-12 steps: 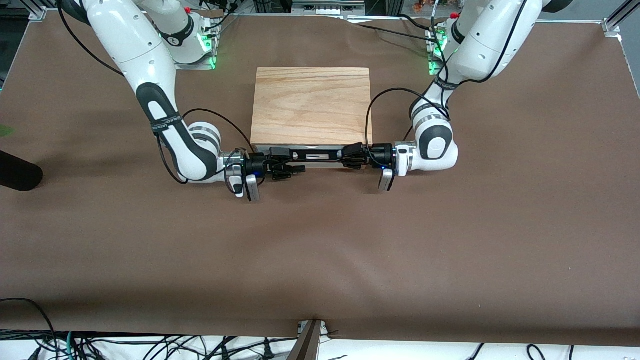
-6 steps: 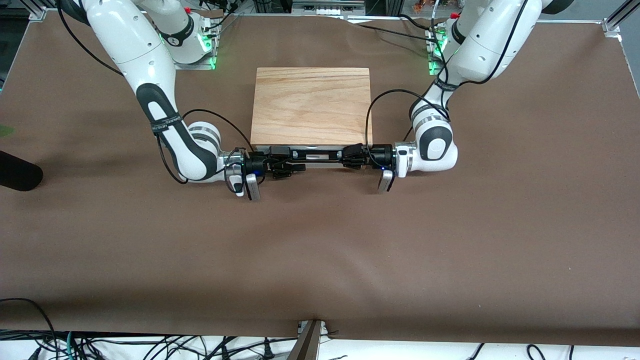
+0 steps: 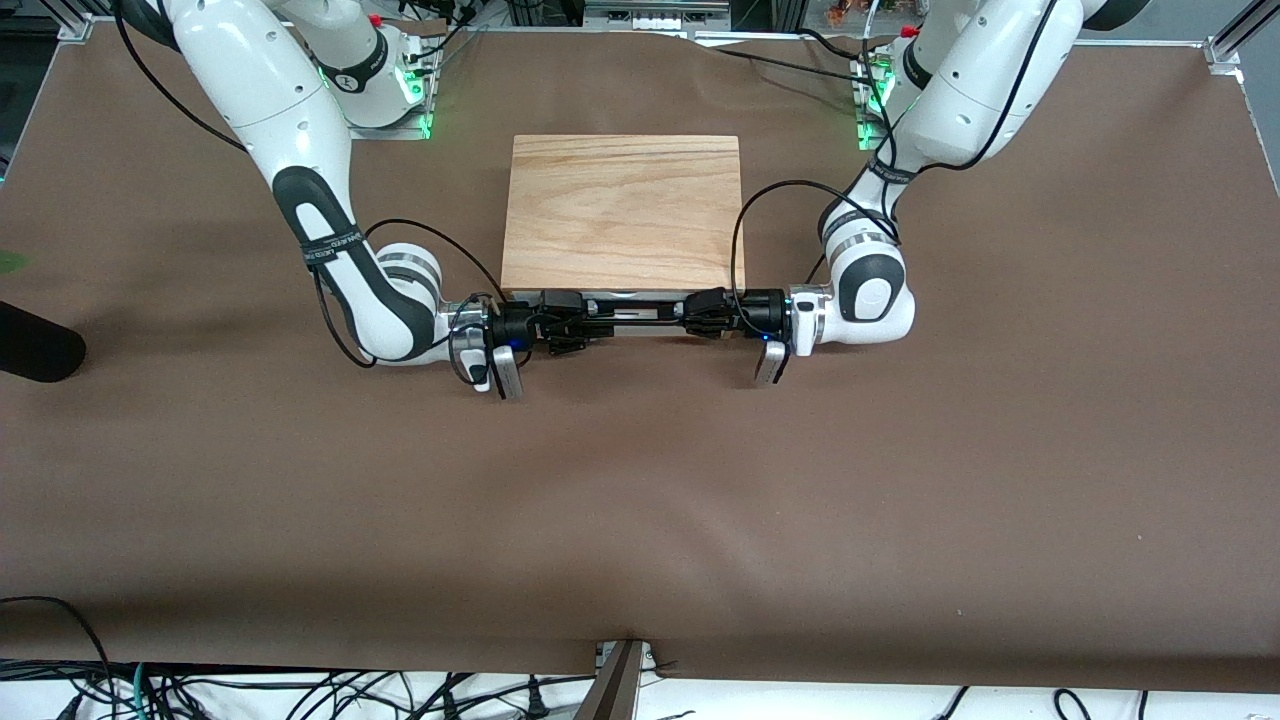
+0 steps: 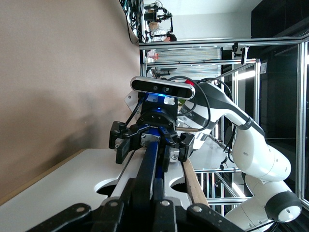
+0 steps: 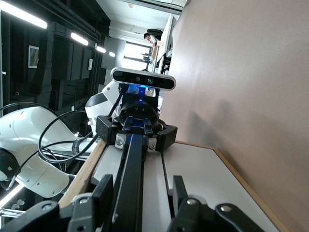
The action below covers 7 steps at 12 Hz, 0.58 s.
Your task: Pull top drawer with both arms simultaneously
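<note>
The top drawer's white front panel (image 3: 640, 327) faces the front camera under the cabinet's wood-grain top (image 3: 622, 210). Its thin black bar handle (image 3: 640, 307) runs across it. My left gripper (image 3: 700, 312) is shut on the handle at the left arm's end; in the left wrist view its fingers (image 4: 154, 193) press on the bar (image 4: 147, 164) over the white panel (image 4: 72, 179). My right gripper (image 3: 578, 322) is at the other end of the handle. In the right wrist view (image 5: 142, 180) it is open: the bar (image 5: 133, 159) lies against one finger and the other stands apart.
The cabinet stands on a brown table cover (image 3: 640, 520) midway between the two arm bases. A black object (image 3: 35, 345) lies at the table's edge at the right arm's end. Cables (image 3: 300, 690) and a metal bracket (image 3: 620, 680) lie along the front edge.
My right gripper's fingers have narrowed around the handle. My left gripper has stayed shut on the handle. The drawer has not visibly moved.
</note>
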### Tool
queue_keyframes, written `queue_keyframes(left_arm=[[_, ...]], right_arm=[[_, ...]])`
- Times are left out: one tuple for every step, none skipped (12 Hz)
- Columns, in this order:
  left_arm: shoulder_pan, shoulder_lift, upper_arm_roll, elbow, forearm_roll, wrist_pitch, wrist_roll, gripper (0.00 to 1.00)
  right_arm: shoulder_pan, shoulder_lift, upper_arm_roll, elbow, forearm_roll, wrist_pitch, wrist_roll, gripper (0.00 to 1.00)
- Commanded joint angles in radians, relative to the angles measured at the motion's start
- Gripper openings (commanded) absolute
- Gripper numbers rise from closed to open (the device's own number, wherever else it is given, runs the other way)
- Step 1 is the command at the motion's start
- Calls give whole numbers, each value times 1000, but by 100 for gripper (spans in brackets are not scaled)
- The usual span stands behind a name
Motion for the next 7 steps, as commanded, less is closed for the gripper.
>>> queue_keyframes(left_arm=[[-17, 63, -10, 26, 38, 29, 22, 0], [-17, 63, -10, 26, 38, 29, 22, 0], [-17, 63, -10, 26, 38, 29, 22, 0], [-17, 64, -10, 26, 38, 29, 22, 0], [-17, 66, -10, 26, 38, 29, 24, 0], [-17, 67, -10, 26, 38, 29, 24, 0], [-19, 69, -10, 26, 38, 29, 24, 0]], right_arm=[[-22, -11, 21, -26, 14, -21, -23, 57], [-25, -11, 21, -29, 14, -31, -26, 54], [-26, -11, 21, -35, 14, -36, -27, 49], [-26, -11, 21, -35, 14, -39, -27, 42], [-26, -11, 21, -35, 14, -39, -27, 37], [-26, -10, 21, -35, 14, -39, -26, 31], [-26, -10, 21, -35, 14, -39, -26, 27]])
